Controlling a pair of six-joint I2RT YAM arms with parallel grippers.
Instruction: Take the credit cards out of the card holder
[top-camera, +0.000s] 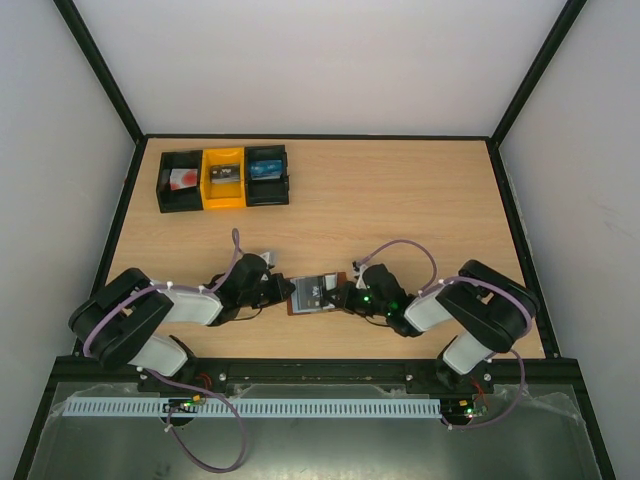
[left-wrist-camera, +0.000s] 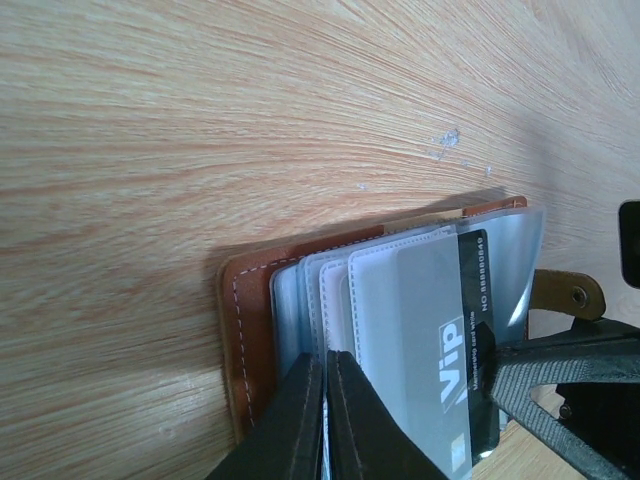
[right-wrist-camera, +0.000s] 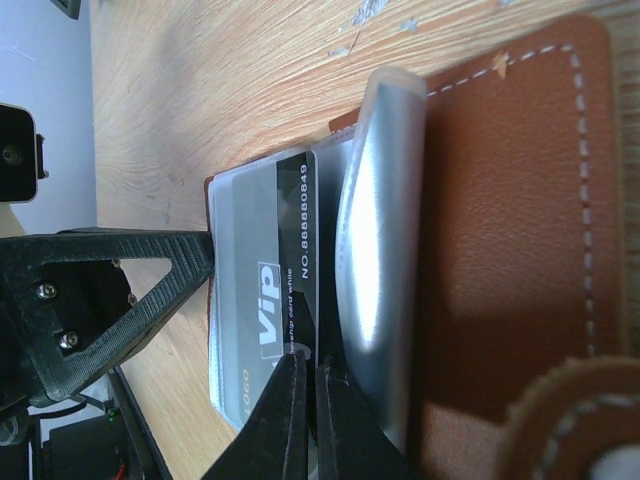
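Wooden desk (top-camera: 400, 200), top view: card holder (top-camera: 310, 293) lay open near the near edge. Left wrist: left gripper (left-wrist-camera: 325, 365) pinched its clear sleeves (left-wrist-camera: 335, 295). Right wrist: right gripper (right-wrist-camera: 308, 362) clamped the credit card (right-wrist-camera: 262, 290); extraction step in hand; next needed a straight outward pull.

The card holder (right-wrist-camera: 500, 230) is showing brown leather, pale dashed stitching along its edge. The credit card (right-wrist-camera: 255, 260) in it is showing grey, black stripe, white lettering. The table (top-camera: 400, 200) under it is showing light wood grain. Far behind it, yellow bin (top-camera: 223, 178) sitting between two black bins (top-camera: 180, 180).
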